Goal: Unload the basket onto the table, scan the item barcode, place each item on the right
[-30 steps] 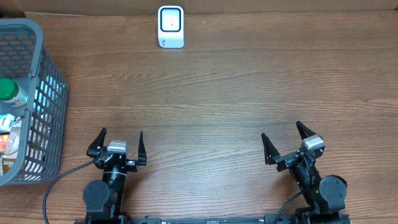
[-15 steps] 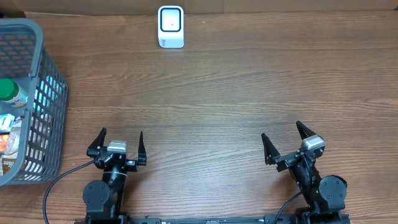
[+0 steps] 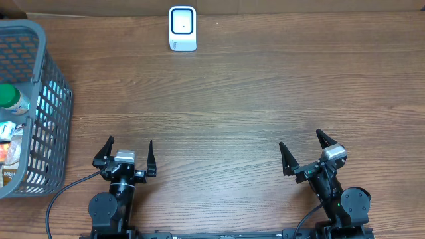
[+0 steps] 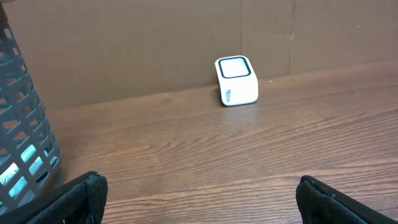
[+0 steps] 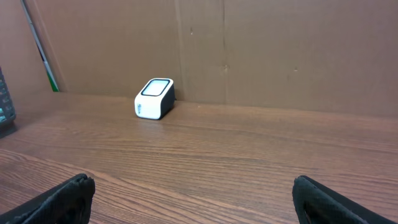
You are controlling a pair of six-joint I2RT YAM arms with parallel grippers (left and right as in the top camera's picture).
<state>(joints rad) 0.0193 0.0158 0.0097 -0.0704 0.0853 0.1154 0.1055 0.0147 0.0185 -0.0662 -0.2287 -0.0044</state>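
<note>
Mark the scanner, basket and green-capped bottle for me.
scanner [image 3: 182,25], overhead view, on its top window.
basket [image 3: 48,126], overhead view, on its right mesh wall.
green-capped bottle [image 3: 6,94], overhead view, on its cap.

Probably a mock checkout bench — barcode scanner [image 3: 182,28], shopping basket [image 3: 56,113], cardboard backdrop [image 5: 261,50].

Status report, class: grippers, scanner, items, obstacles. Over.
Left gripper open, empty. Right gripper open, empty. Items in basket, none picked; scanner at far edge. Nothing in the way.
</note>
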